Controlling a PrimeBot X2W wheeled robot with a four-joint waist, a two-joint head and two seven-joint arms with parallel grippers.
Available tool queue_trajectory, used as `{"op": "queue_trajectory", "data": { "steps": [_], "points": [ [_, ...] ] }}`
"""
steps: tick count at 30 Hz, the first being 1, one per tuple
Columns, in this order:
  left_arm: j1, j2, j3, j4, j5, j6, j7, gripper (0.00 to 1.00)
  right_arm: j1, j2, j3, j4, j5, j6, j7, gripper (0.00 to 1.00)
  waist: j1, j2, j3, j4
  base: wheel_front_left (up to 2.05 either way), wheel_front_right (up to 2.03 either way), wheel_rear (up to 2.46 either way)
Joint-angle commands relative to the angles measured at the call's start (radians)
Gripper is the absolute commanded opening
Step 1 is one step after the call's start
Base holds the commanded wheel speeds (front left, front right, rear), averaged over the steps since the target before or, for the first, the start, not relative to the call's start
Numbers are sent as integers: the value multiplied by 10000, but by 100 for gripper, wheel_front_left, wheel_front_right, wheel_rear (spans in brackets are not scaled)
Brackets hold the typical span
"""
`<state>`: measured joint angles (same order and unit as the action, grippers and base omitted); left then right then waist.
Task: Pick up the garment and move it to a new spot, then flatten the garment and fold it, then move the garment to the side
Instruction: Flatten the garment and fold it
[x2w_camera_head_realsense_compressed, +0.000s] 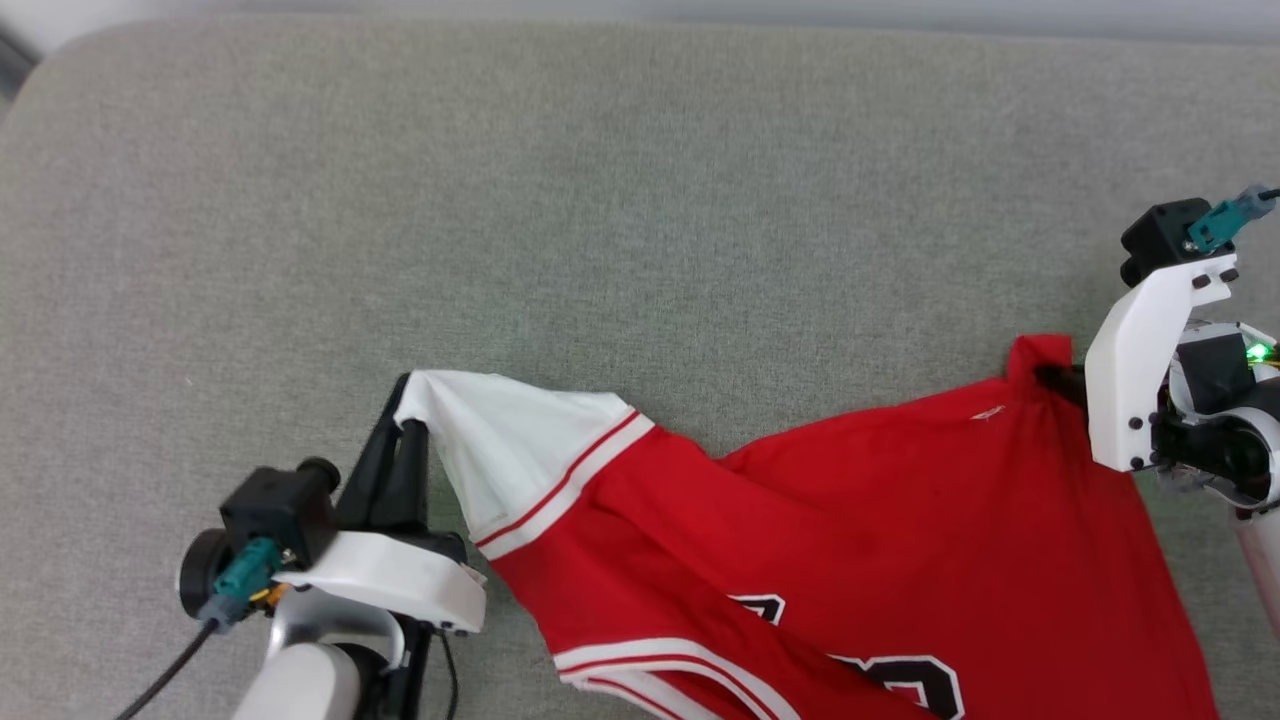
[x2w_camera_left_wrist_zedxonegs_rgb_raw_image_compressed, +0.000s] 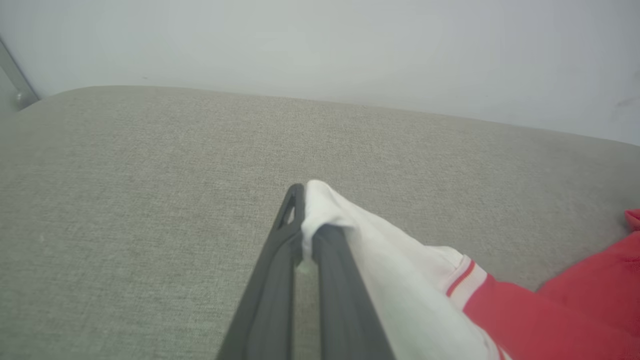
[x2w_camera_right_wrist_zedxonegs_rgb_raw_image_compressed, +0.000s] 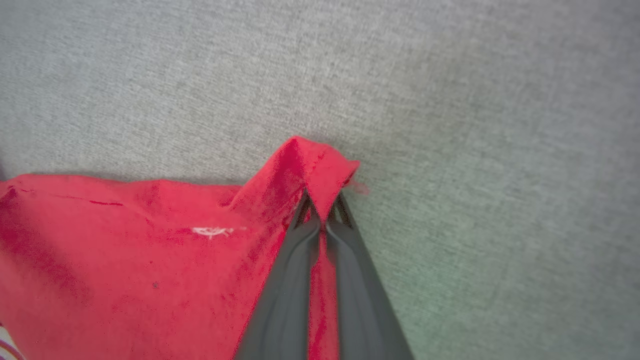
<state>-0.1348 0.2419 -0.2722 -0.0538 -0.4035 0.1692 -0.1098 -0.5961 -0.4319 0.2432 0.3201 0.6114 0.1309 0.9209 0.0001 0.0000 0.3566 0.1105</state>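
- We work over a grey woven surface (x2w_camera_head_realsense_compressed: 640, 200) with a rounded far edge. Behind it, in the left wrist view, stands a pale wall (x2w_camera_left_wrist_zedxonegs_rgb_raw_image_compressed: 320, 45).
- The garment (x2w_camera_head_realsense_compressed: 850, 520) is bright red and lies on the near part of the surface. It is held at its two upper corners and runs off the bottom of the head view.
- Its left corner is a white panel (x2w_camera_head_realsense_compressed: 500, 440) bordered by red-white stripe trim (x2w_camera_head_realsense_compressed: 570, 480).
- A tiny white logo (x2w_camera_head_realsense_compressed: 988, 411) sits near the right corner. Black-white outlined lettering (x2w_camera_head_realsense_compressed: 900, 680) shows low down, partly cut off by the edge of the head view.
- Between the held corners the top edge dips into a fold near the middle.
- Our left gripper (x2w_camera_head_realsense_compressed: 405, 400) is closed on the tip of the white panel. In its wrist view the cloth wraps over the tips of the dark fingers (x2w_camera_left_wrist_zedxonegs_rgb_raw_image_compressed: 270, 300) and is pinched between them.
- Our right gripper (x2w_camera_right_wrist_zedxonegs_rgb_raw_image_compressed: 322, 207) is clamped on the red corner. The cloth peaks in a small point just past the tips, and a red strip runs down between the fingers.
- The left corner is lifted clear of the surface; we cannot tell whether the right one is.
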Motion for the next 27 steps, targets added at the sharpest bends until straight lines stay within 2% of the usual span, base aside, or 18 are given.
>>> {"op": "queue_trajectory", "data": {
  "steps": [1,7,11,15,20,27],
  "points": [
    [-210,90,91,20,-52,-35,-29,0,71,-38,6,-55,-79,-3,-167,0,-1,0,-287,-34,0,0,0],
    [-1035,624,429,488,-302,-481,197,0,58,-80,-416,-121,-428,-3,-1565,0,-1,0,-1299,-245,0,0,0],
    [-1880,1042,610,1118,-487,-855,506,0,21,127,-666,120,-598,-3,-2003,0,-1,0,-1996,-500,0,0,0],
    [-2908,1224,824,2107,-840,-1191,803,0,-214,336,-807,352,-780,-3,-2365,0,-1,0,-2495,-752,0,0,0],
    [-4510,1371,866,3420,-984,-1574,1009,0,-733,524,-936,608,-884,-3,-2624,0,-1,0,-2649,-979,0,0,0],
    [-7051,1236,744,4983,-719,-1759,642,0,-2043,572,-1229,993,-1326,-5,-3308,0,-1,0,-2249,-1118,0,0,0]
  ]
}}
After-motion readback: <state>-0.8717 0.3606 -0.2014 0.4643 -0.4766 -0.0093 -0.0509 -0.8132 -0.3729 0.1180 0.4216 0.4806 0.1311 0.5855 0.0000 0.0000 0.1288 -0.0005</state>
